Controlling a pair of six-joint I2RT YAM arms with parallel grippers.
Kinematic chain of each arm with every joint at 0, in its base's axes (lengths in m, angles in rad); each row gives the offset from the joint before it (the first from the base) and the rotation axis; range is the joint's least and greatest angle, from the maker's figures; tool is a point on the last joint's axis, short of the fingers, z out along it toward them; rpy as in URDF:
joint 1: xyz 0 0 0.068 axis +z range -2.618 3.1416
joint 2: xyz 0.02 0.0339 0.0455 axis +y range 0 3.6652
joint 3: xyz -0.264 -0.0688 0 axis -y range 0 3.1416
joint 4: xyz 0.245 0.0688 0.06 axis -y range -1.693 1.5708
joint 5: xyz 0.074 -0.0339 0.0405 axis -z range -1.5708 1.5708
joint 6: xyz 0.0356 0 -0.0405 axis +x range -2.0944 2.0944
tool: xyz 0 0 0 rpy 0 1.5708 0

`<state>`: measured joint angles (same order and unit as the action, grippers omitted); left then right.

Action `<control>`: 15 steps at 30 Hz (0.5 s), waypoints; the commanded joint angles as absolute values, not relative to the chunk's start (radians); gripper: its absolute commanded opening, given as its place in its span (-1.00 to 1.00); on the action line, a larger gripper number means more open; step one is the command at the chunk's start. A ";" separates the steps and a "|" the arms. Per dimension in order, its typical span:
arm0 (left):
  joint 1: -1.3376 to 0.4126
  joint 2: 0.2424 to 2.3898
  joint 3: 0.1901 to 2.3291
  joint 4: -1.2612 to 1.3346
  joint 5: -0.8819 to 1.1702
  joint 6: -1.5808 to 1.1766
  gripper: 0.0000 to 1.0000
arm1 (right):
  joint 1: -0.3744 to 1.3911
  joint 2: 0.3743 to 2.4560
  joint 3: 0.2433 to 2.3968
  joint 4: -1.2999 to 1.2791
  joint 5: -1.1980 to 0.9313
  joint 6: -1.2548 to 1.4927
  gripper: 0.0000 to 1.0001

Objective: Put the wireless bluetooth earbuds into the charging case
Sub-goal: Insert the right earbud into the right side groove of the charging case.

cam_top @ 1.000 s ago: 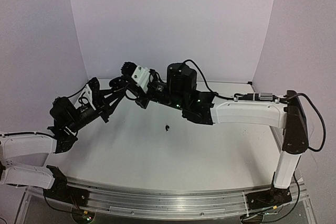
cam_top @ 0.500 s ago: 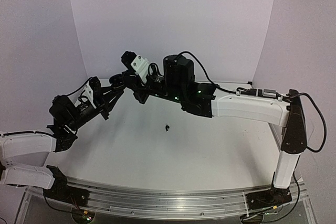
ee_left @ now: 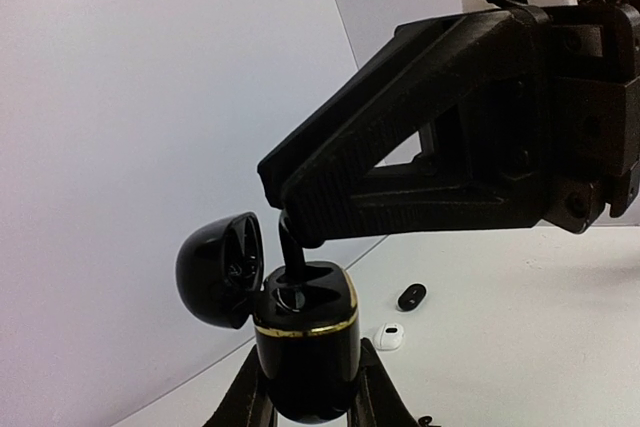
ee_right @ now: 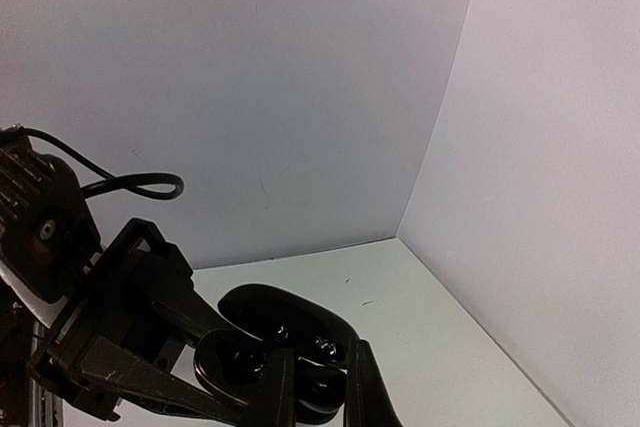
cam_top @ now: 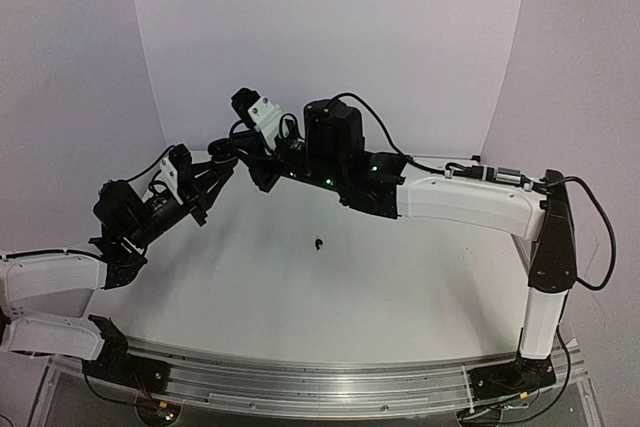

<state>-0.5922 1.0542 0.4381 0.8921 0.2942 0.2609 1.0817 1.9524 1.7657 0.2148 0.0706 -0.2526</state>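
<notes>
In the left wrist view, a black charging case with a gold band stands upright between the fingers of my left gripper, which is shut on it. Its lid hangs open to the left. My right gripper reaches in level from the right, shut on a black earbud whose lower end is in a slot of the case. In the right wrist view the earbud sits between my fingers over the open case. Overhead, both grippers meet at the back left. Another black earbud lies mid-table.
A small black oval thing and a small white one lie on the table behind the case; I cannot tell whether they are buds or cases. The white back wall stands close behind the grippers.
My right arm has turned its gripper a little, with the fingers hardly moving. The left arm has hardly moved.
</notes>
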 commanded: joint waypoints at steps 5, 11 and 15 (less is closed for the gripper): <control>-0.602 1.034 0.469 0.934 0.385 0.235 -1.00 | 1.077 1.964 1.816 0.254 0.045 -0.258 -1.00; -0.598 1.044 0.439 1.011 0.403 0.252 -1.00 | 1.082 1.971 1.852 0.256 0.056 -0.249 -1.00; -0.598 1.058 0.418 1.071 0.412 0.289 -1.00 | 1.084 1.971 1.853 0.255 0.073 -0.214 -1.00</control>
<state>-0.5850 1.0542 0.4336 0.9590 0.2954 0.2366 1.0834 1.9579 1.8030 0.2105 0.0537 -0.2599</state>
